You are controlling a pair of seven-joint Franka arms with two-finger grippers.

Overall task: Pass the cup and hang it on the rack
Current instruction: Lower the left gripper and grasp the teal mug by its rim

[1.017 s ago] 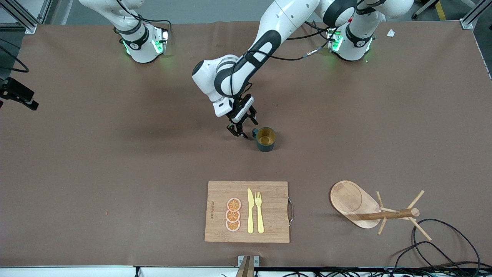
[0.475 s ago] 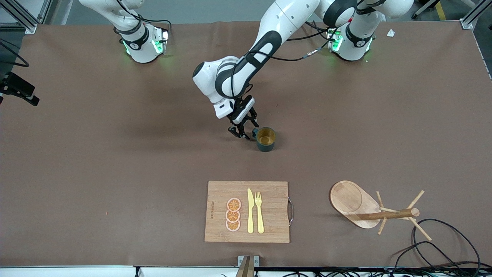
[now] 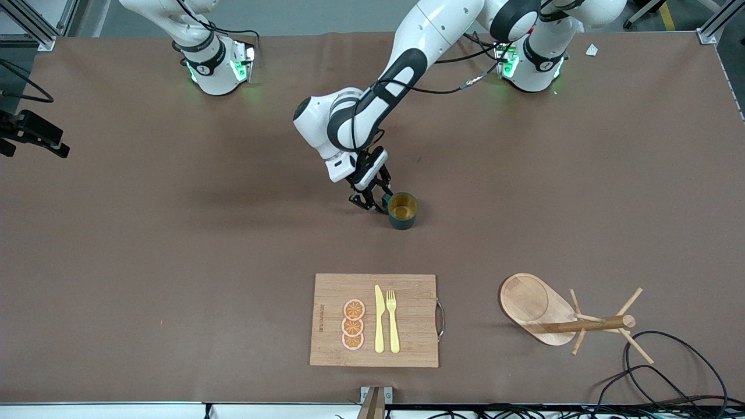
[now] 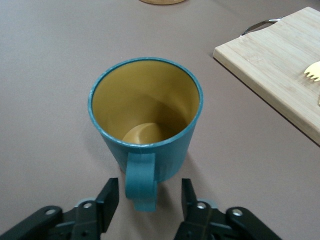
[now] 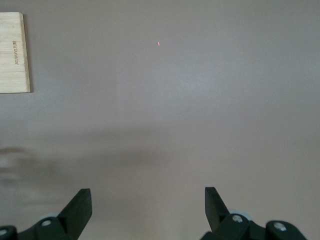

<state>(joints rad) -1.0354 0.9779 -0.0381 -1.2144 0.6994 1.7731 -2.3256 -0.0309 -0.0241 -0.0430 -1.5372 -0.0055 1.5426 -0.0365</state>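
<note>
The teal cup (image 3: 402, 209) stands upright in the middle of the table, its yellowish-brown inside showing (image 4: 147, 115). My left gripper (image 3: 374, 200) is low beside it, at the handle (image 4: 141, 181). In the left wrist view its fingers (image 4: 107, 197) stand on either side of the handle with a gap on each side, so the left gripper (image 4: 150, 189) is open and holds nothing. The wooden rack (image 3: 567, 319) stands near the front camera, toward the left arm's end. My right gripper (image 5: 148, 197) is open over bare table.
A bamboo cutting board (image 3: 375, 320) with a yellow knife, a fork and three orange slices lies nearer the front camera than the cup. Black cables (image 3: 657, 361) loop beside the rack at the table's edge.
The left gripper's fingers have drawn closer together around the cup's handle, and the hand has edged slightly toward the cup. The cup has not moved.
</note>
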